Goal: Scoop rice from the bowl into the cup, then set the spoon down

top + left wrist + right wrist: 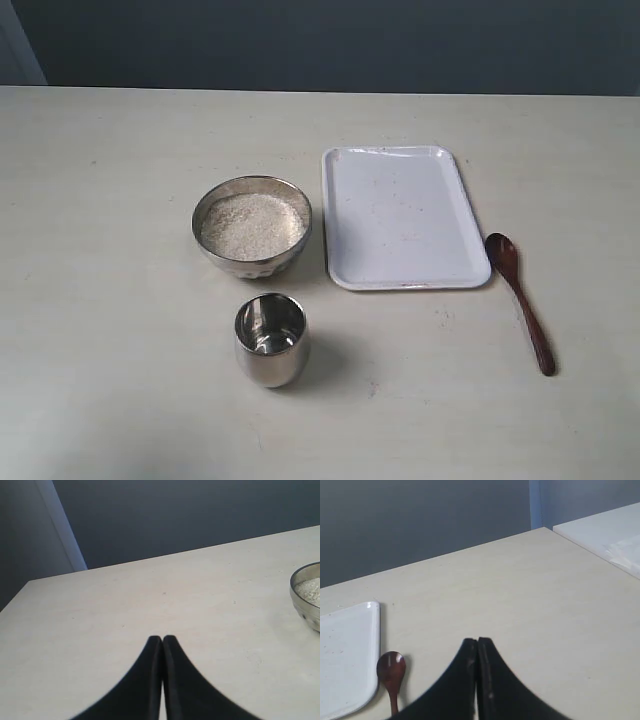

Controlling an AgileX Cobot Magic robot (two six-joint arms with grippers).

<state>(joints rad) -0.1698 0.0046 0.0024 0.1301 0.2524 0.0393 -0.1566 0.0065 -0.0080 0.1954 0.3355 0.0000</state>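
The left gripper [162, 639] and right gripper [477, 641] are pinched together, empty, and the spoon [520, 300] lies flat just right of the tray [400, 215], so a pinch on its thin handle could skid off the table [100, 350].

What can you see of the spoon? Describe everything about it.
The spoon is slim, dark reddish-brown and looks wooden, with a small oval head and a long thin handle. It lies flat on the table, close beside the right edge of the white tray in the exterior view, head farther away, handle slanting nearer. Nothing grips it; its head looks empty.
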